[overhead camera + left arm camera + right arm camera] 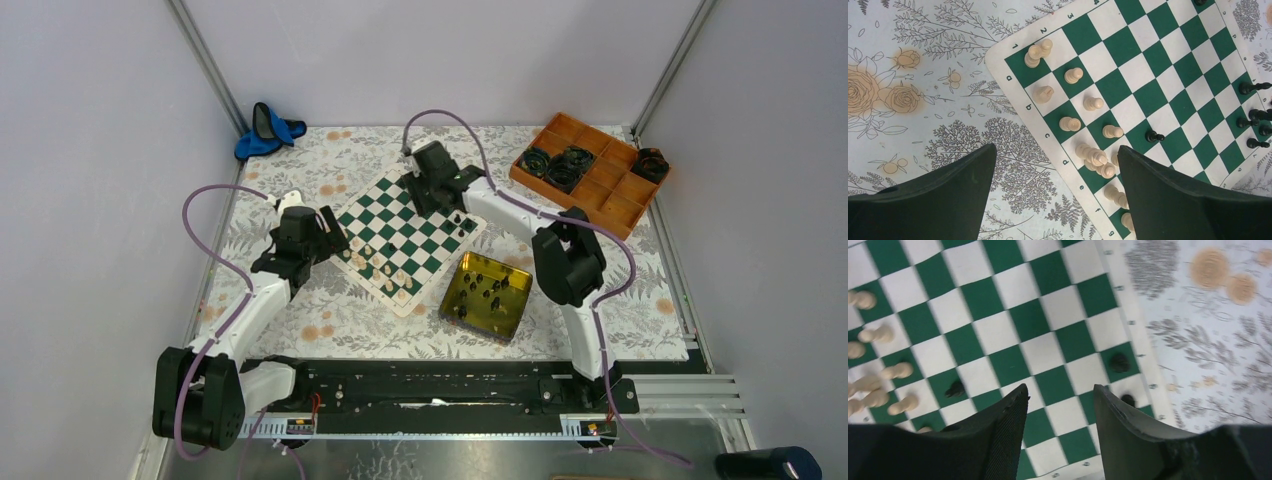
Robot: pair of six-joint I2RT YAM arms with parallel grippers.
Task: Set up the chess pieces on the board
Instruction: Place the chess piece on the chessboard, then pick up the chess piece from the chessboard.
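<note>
The board (400, 215) lies turned like a diamond at the middle of the flowered cloth (330, 320). The cream pieces (1074, 75) stand in two ragged rows along the board's 7 o'clock edge. Some are alone on their squares, while others crowd and lean together near files d and e. A few black pieces (1255, 144) stand near the opposite edge, toward the board's 3 o'clock corner, and a lone black pawn (1154, 136) sits nearer the cream rows. More black ones lie scattered in the tin (508, 318), just beside the board at its 5 o'clock. The left gripper (1056, 150) hangs at the board's 9 o'clock corner, over the cloth and the board's edge. Its fingers (948, 195) are spread wide with nothing between them. The right gripper (1060, 388) hangs over the 12 o'clock part of the board, its fingers also apart and empty, with bare squares under the gap. In the right wrist view one dark piece sits on an edge square at 2 o'clock from that gap. Another sits at 3 o'clock, close to a finger. The orange tray (612, 205) sits at the cloth's 2 o'clock corner, well apart from the board, with black coils (570, 165) in some compartments. A blue object (265, 130) lies at the 11 o'clock corner.
</note>
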